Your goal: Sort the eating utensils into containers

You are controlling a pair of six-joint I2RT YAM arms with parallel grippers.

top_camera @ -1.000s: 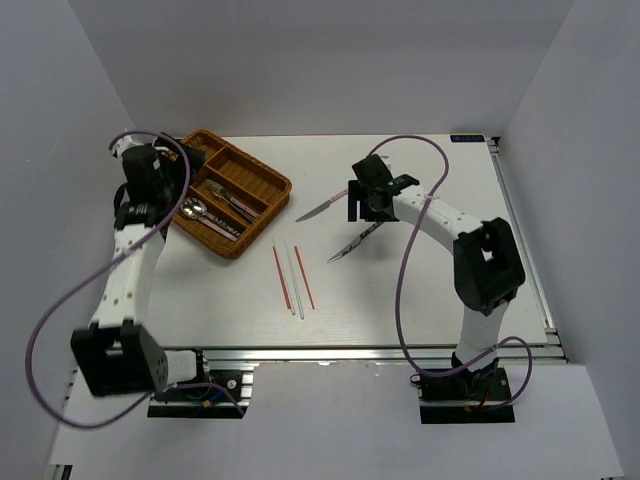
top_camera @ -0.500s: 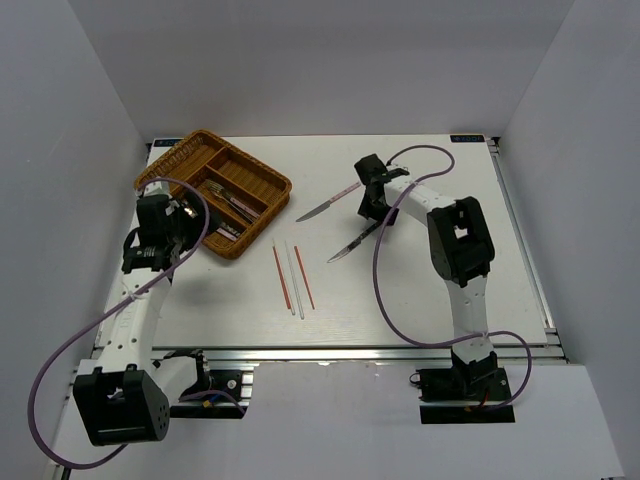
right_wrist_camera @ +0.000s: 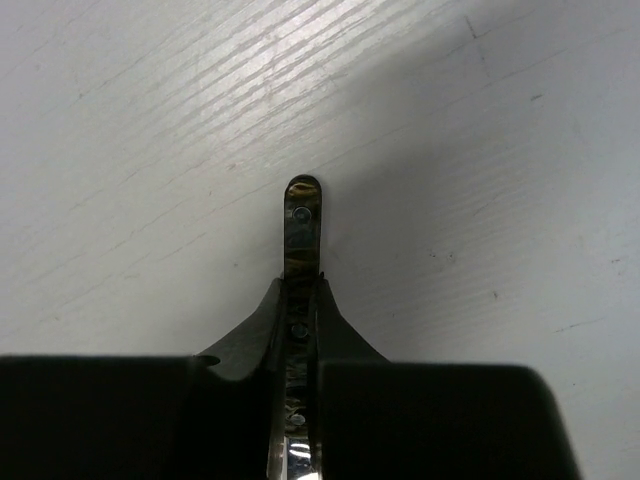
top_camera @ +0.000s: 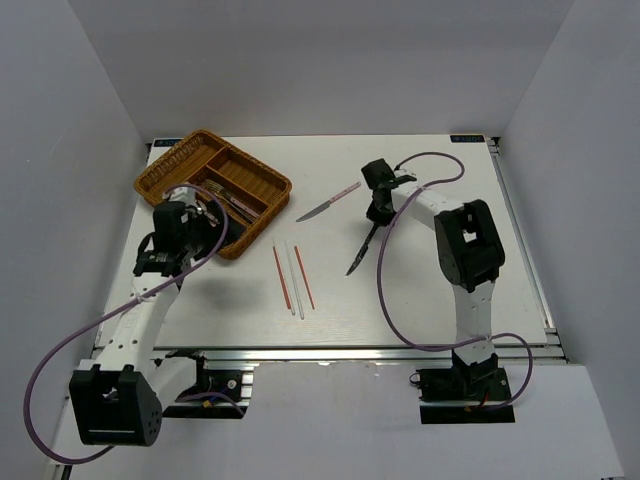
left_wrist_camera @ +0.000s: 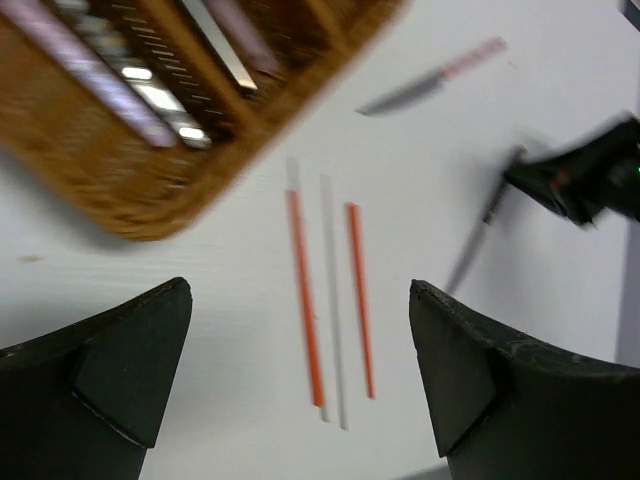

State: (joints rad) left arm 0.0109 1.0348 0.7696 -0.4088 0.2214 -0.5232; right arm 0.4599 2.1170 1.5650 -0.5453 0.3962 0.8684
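Observation:
My right gripper [top_camera: 378, 212] [right_wrist_camera: 300, 285] is shut on the dark patterned handle of a knife [top_camera: 359, 252] [right_wrist_camera: 302, 212]; its blade points toward the near edge. A pink-handled knife [top_camera: 328, 200] [left_wrist_camera: 425, 85] lies on the table left of it. Two red chopsticks [top_camera: 281, 275] [left_wrist_camera: 305, 300] and a white one [top_camera: 293, 278] [left_wrist_camera: 333, 300] lie side by side at mid-table. The wicker tray [top_camera: 160, 168] [left_wrist_camera: 90, 190] at the far left holds several utensils [top_camera: 235, 205]. My left gripper [top_camera: 200, 218] [left_wrist_camera: 298, 290] hangs open and holds nothing, by the tray's near right corner.
White walls close in the table on the left, back and right. A metal rail [top_camera: 350, 352] runs along the near edge between the arm bases. Purple cables [top_camera: 390, 290] loop off both arms.
My right gripper has shut on the dark-handled knife, and the knife has swung to point at the near edge. My left arm has drawn back from over the tray toward the near side.

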